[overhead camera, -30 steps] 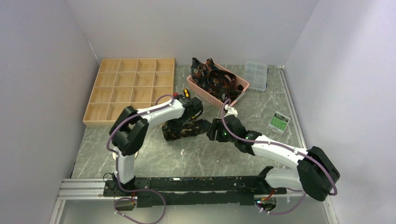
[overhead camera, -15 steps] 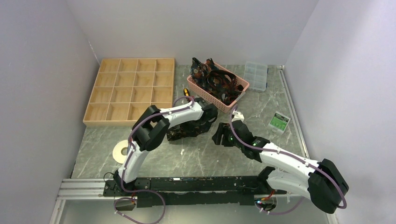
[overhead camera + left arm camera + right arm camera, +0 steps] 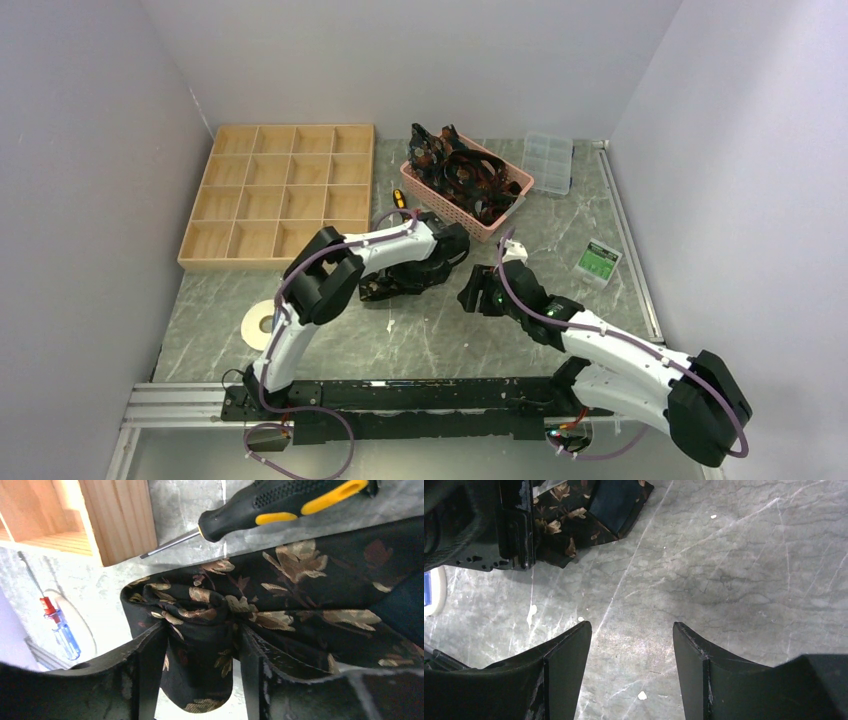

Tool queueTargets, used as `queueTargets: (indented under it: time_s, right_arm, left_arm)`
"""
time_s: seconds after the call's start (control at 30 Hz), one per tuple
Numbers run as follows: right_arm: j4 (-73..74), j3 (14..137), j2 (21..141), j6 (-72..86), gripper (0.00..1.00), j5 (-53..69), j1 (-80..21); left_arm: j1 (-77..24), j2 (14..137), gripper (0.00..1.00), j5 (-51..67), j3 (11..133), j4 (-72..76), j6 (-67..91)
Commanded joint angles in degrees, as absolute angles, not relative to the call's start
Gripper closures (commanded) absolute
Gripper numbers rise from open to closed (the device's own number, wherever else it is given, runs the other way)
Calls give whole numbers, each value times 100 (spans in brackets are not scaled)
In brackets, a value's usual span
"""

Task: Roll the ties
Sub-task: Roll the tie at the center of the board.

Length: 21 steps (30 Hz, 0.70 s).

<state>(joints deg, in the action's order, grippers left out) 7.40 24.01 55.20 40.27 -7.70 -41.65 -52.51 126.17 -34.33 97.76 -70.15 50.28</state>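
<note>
A black tie with tan-gold leaves (image 3: 280,595) lies bunched on the marble table. My left gripper (image 3: 202,632) is opening around a rolled fold of it; the fold hangs down between the two fingers. In the top view the left gripper (image 3: 402,278) and the tie (image 3: 375,292) sit just in front of the pink basket. My right gripper (image 3: 631,627) is open and empty over bare table, to the right of the tie (image 3: 574,517); it also shows in the top view (image 3: 476,292). More ties (image 3: 465,172) are piled in the basket.
The pink basket (image 3: 512,200) stands behind the grippers. A wooden compartment tray (image 3: 280,195) is at back left, with a black-and-yellow screwdriver (image 3: 280,500) beside it. A tape roll (image 3: 262,323) lies front left, a clear box (image 3: 548,160) and a green card (image 3: 598,262) at right.
My left arm has swung right, uncovering the tape roll. My right gripper has shifted slightly right, away from the tie.
</note>
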Motion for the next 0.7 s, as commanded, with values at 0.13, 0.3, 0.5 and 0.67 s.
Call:
queueTargets:
  time_s: [0.13,0.3,0.5,0.67]
  right_arm:
    - [773,2460,5416,3967,35,-928,-4133]
    - [774,2482,5397,3893,34,-814,-4132]
    - [581,2739,5592,3675,32,-352,-4133]
    - [387,3256,6176,3482,32,178,-4139]
  left_arm:
    - [-5351,11771,38,-2698,9397,-6318,5055]
    - [-5352,11223,34,-2555,9132,-6044,5083]
    - [-5351,10346,30,-2664,8770,-5897,5145]
    - [-5339,8963,32,-2823,7624,-5233,5335]
